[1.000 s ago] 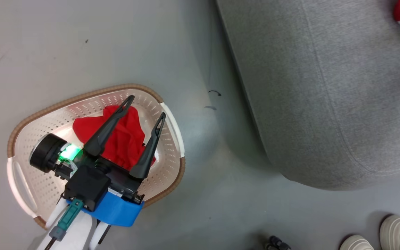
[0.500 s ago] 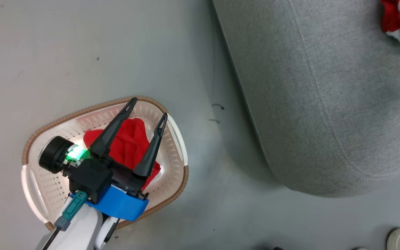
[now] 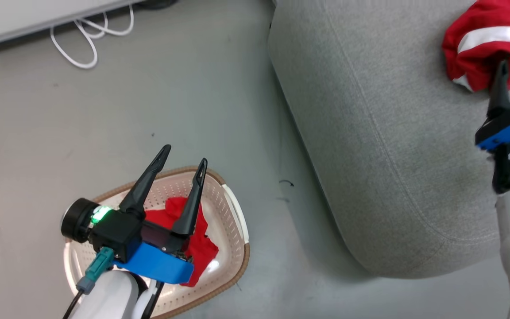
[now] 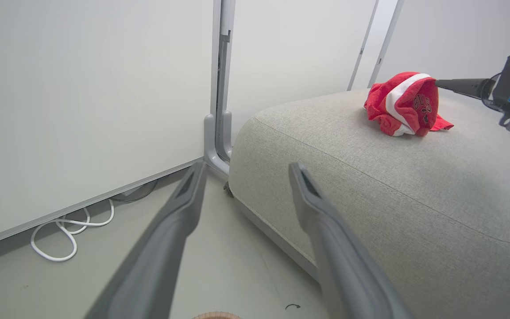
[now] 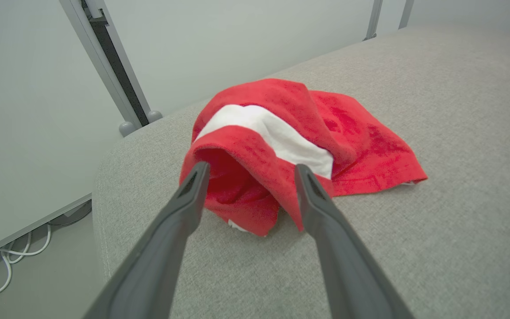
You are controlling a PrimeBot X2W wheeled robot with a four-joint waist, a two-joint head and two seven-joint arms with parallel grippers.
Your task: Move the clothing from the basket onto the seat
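Saw the basket (image 3: pixel 221 208) cut off by the head view's bottom edge and half covered by the left gripper (image 3: pixel 184 153) and its blue wrist mount (image 3: pixel 157 266). Caught just part of the red garment in the basket (image 3: pixel 201 250) — crumpled, soft, no stripe or lettering made out there. Found the right gripper (image 5: pixel 251 167) cropped at the head view's right edge, one finger barely in. Couldn't read the lettering on the garment on the seat (image 4: pixel 403 104) from the left wrist view — too small. Logged that garment as bright red fuzzy-looking fabric with a broad white stripe, bunched into a rounded heap on top of the seat (image 3: pixel 370 133). Logged the seat as light grey woven upholstery, rounded edges, one seam along the top. Marked right fingers apart, flanking a fold of the garment, not clamped on it. Marked left fingers spread too, empty, above the cream perforated basket with its brown woven rim on the grey floor (image 3: pixel 171 88). Spotted a looped white cable (image 3: pixel 82 48) by the wall.
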